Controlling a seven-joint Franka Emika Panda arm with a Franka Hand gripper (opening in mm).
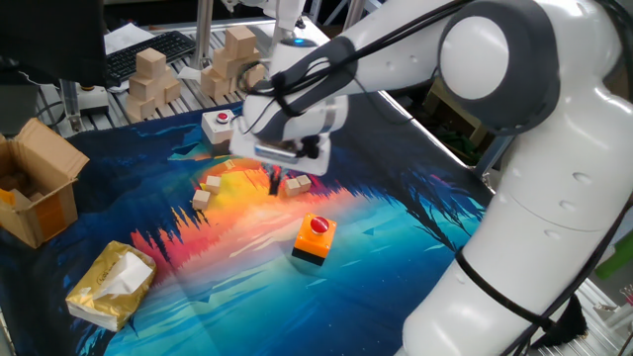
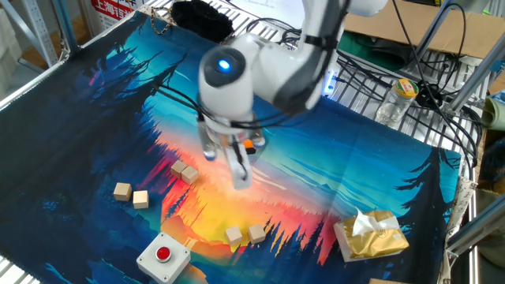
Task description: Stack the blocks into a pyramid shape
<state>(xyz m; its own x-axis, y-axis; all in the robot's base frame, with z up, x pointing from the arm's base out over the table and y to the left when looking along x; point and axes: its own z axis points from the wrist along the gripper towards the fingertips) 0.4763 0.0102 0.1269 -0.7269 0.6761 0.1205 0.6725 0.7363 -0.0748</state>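
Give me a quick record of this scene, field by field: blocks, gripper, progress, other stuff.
blocks: six small cubes in three loose pairs, all flat on the mat
gripper: above the mat, nothing visibly held; shut
progress: nothing stacked yet
other items: white button box, orange button box, tissue pack

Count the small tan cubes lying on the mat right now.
6, in three pairs: two near the mat's edge, two touching beside the gripper, and two near the white button box. The arm could hide others.
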